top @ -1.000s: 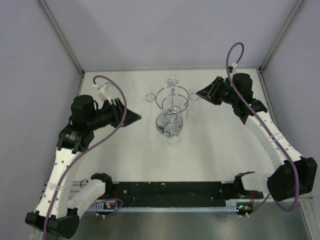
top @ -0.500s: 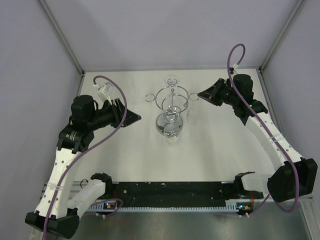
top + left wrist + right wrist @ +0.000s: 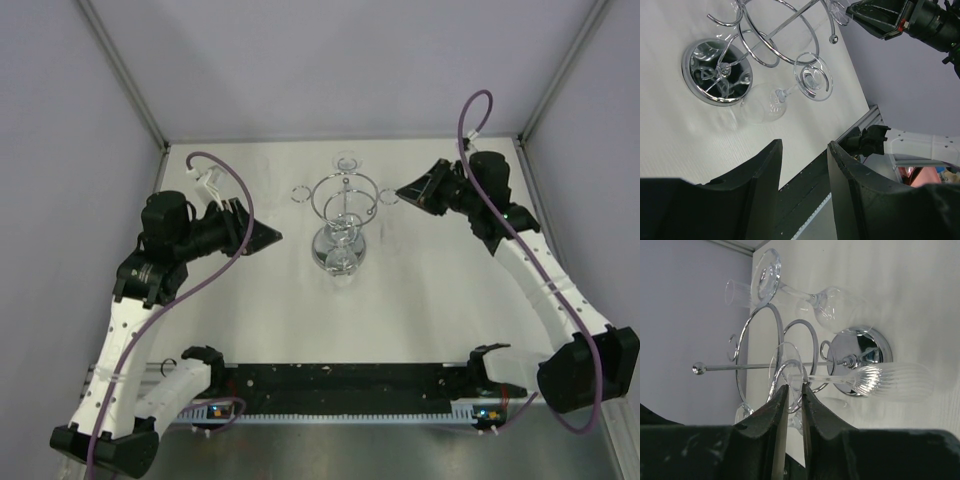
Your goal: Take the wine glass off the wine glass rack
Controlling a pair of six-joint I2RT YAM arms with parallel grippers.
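Observation:
The chrome wine glass rack point(image 3: 341, 201) stands mid-table on its round mirrored base point(image 3: 860, 353), with several clear wine glasses hanging foot-up in its wire loops. My right gripper point(image 3: 402, 189) is at the rack's right side. In the right wrist view its jaws point(image 3: 795, 386) are only a narrow gap apart, tips just under the foot point(image 3: 784, 368) of a ribbed wine glass point(image 3: 890, 381), with nothing between them. My left gripper point(image 3: 277, 236) is open and empty, left of the rack. The left wrist view shows it point(image 3: 804, 144) short of a hanging glass point(image 3: 764, 102).
Another glass point(image 3: 832, 307) hangs on the far side of the rack, and the left loop is empty. The grey back wall and side walls close in the white table point(image 3: 430, 290). A black rail point(image 3: 340, 378) runs along the near edge.
My right gripper has moved a little right, away from the rack's right loop. The left arm and the glasses have not moved.

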